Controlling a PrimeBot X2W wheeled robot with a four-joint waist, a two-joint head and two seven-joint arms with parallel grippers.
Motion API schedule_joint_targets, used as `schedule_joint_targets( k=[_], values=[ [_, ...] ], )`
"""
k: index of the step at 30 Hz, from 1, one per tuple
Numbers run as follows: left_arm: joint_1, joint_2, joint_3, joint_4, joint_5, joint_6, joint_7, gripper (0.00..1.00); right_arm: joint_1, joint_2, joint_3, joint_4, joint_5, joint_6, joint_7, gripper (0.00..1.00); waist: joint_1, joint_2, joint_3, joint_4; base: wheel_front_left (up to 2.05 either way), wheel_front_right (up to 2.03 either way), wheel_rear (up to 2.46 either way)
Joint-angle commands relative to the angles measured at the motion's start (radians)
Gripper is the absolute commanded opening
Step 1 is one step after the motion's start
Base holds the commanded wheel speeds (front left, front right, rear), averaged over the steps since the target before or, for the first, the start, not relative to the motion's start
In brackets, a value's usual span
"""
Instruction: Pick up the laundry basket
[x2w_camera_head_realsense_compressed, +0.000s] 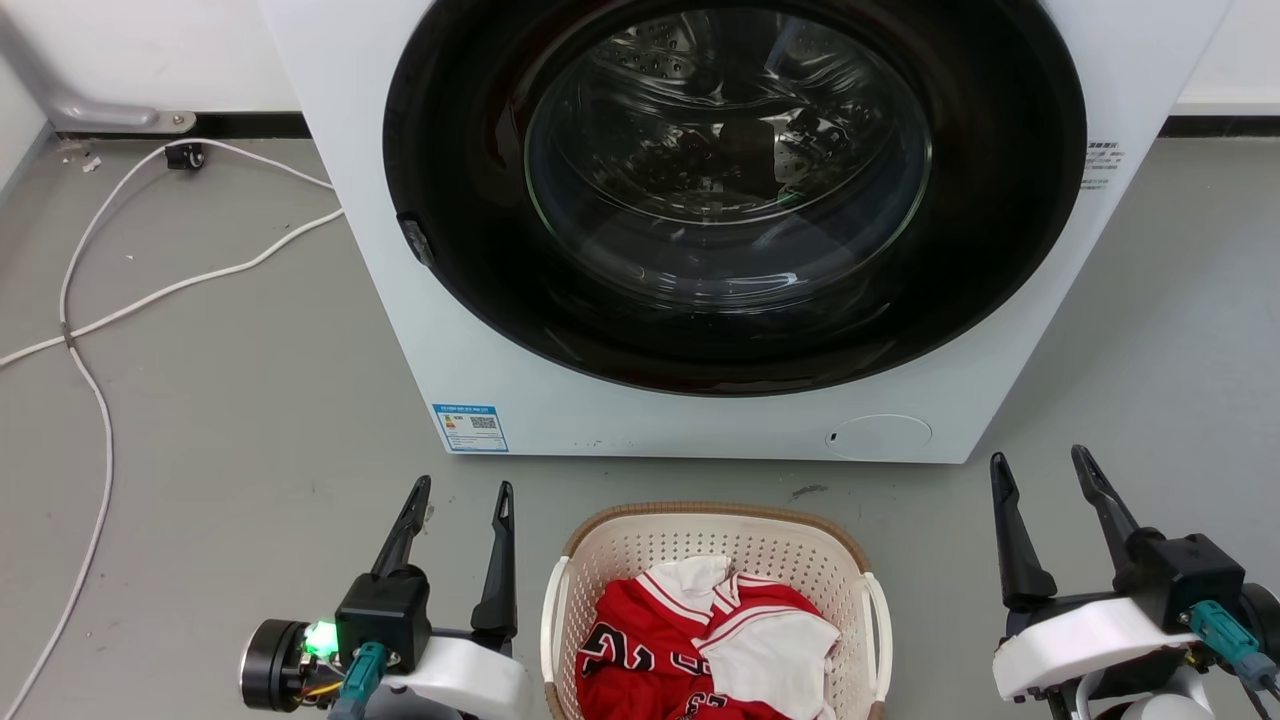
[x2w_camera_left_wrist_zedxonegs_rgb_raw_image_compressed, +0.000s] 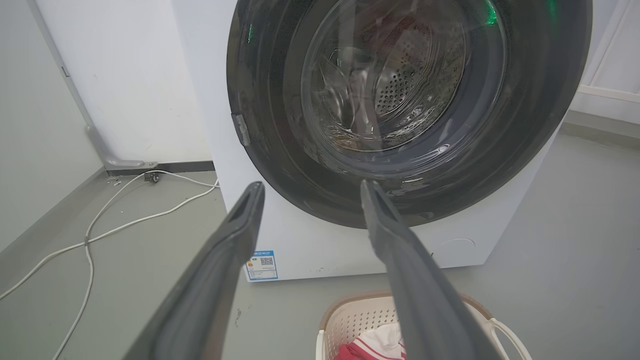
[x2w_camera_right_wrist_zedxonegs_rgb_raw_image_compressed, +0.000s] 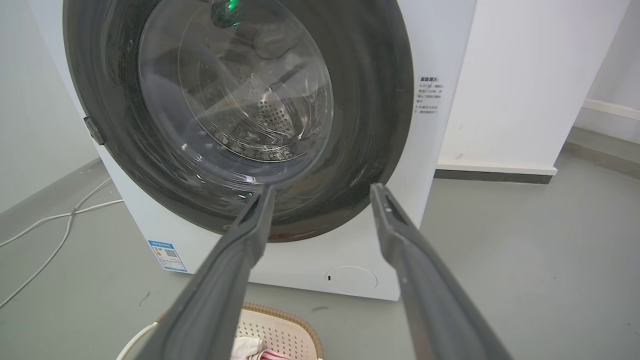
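The laundry basket (x2w_camera_head_realsense_compressed: 640, 555) sits on the floor (x2w_camera_head_realsense_compressed: 250, 420) at 6 o'clock, near the washing machine (x2w_camera_head_realsense_compressed: 400, 250); left tool (x2w_camera_head_realsense_compressed: 463, 488) at 8 and right tool (x2w_camera_head_realsense_compressed: 1040, 458) at 4 both gape, empty

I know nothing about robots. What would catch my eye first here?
A big white washing machine with a round dark glass door stands at the back. Before it on the grey floor sits the cream laundry basket holding red and white clothes. The left fingers and right fingers flank it, spread open, touching nothing.
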Motion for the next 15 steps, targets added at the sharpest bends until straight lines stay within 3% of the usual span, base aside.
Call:
schedule_joint_targets(
  k=[1,15],
  values=[
    [-0.005,-0.001,0.002,-0.006,0.021,-0.002,-0.008,1.0,0.007,-0.003,0.001,-0.001,-0.022,0.0,-0.009,1.0,0.0,0.0,0.001,0.0,0.0,0.0,0.0],
    [0.011,-0.037,0.043,-0.011,0.119,-0.04,-0.034,1.0,-0.003,-0.003,-0.005,0.022,-0.034,0.0,-0.037,1.0,0.0,0.0,0.021,-0.004,0.0,0.0,0.0]
  ],
)
